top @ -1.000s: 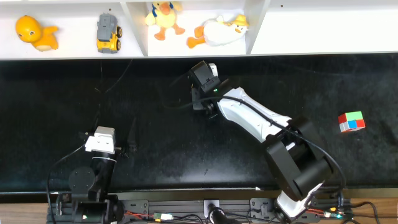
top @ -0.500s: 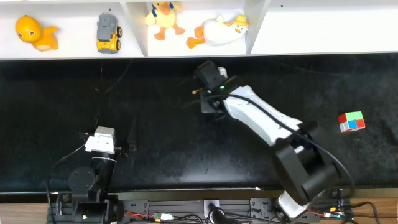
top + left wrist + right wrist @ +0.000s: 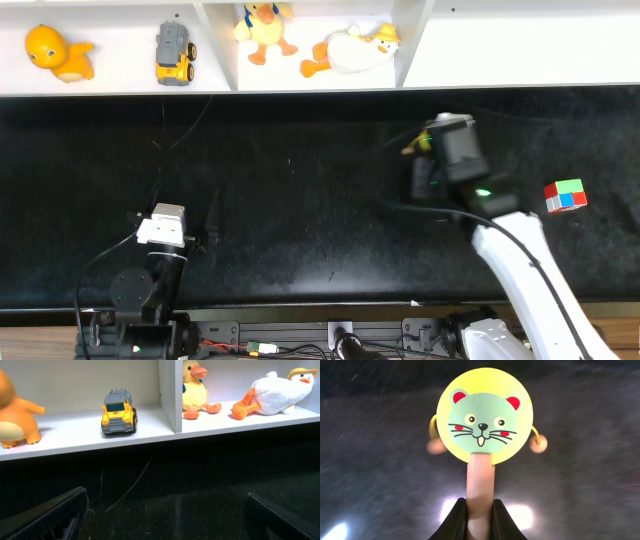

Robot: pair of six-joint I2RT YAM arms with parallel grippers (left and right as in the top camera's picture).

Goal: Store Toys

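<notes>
So, where's the drum rattle (image 3: 482, 422) at this minute?

— Me, at the remote desk: the right gripper (image 3: 480, 510) has it; fingers closed on the wooden handle near its lower end; cat face toward my wrist camera, a bead striker out at each side. From above, the gripper is over the black mat (image 3: 300, 230), near the front of the shelf (image 3: 520, 60) and to the right of the white goose (image 3: 350, 50).

And the other arm?

— The left gripper (image 3: 165, 515) sits low near its base; fingers spread wide, nothing in them (no part in this step, I judge).

How do you set it down well?

— Carry it to the bay right of the goose; come in level, above the shelf lip. The long handle gives the disc leverage, so I'd go slowly to stop it swinging in the pinch. Lay it flat, disc first, well inside the edge; open only once it rests; back straight out so the beads don't snag. The colour cube (image 3: 565, 195) waits on the mat, further right.
</notes>
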